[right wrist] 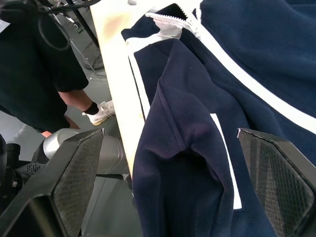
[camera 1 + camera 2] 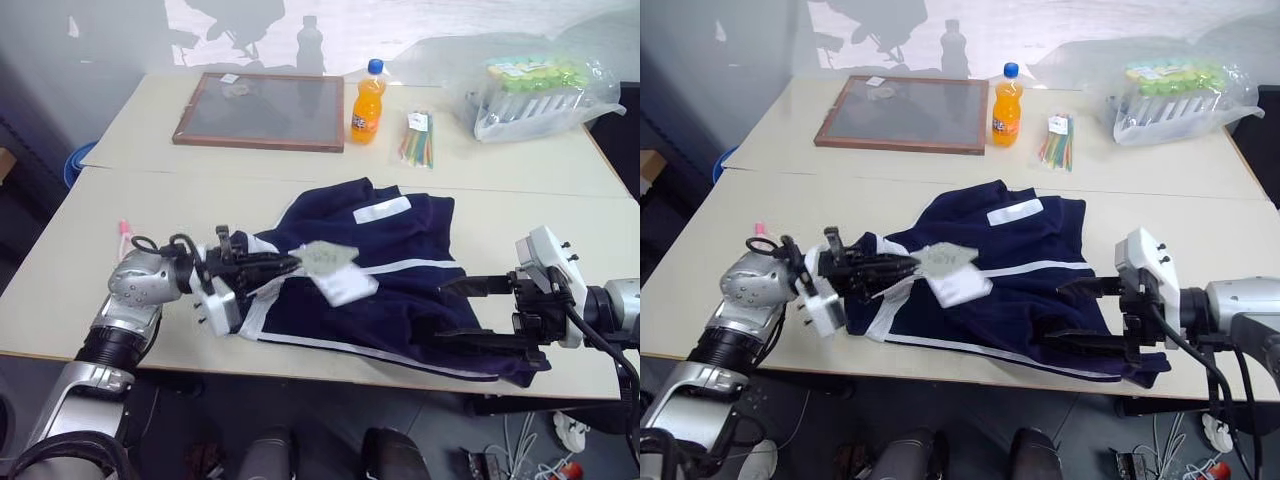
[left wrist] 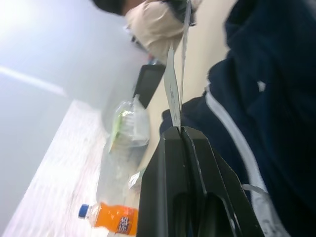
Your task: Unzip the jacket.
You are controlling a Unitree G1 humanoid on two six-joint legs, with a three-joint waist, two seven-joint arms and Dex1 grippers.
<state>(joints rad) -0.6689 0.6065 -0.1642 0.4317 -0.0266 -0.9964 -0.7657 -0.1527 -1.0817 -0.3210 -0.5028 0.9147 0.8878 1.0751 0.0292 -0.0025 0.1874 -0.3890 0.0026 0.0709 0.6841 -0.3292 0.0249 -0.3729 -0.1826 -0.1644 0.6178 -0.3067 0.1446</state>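
**Navy jacket between two pincers**

Navy jacket (image 2: 385, 275) lies crumpled on the surface's (image 2: 80, 290) near edge. Left pincer (image 2: 285, 264), reaching rightward, is clamped on a hang tag (image 2: 325, 257) at its left side. Right pincer (image 2: 455, 310) points leftward, fingers wide apart around the jacket's right end.

Beige table (image 2: 120, 250) with jacket (image 2: 400, 290), framed board (image 2: 262, 110), orange bottle (image 2: 368, 103), sticks (image 2: 417, 138), bagged pack (image 2: 535, 95).

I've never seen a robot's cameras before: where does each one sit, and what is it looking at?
Head, both eyes: look down over the table; both arms show above the jacket.
Left wrist: looks along the shut left gripper pinching a tag; shares the orange bottle with the head views.
Right wrist: looks between the open right gripper at the jacket; a person stands beyond.
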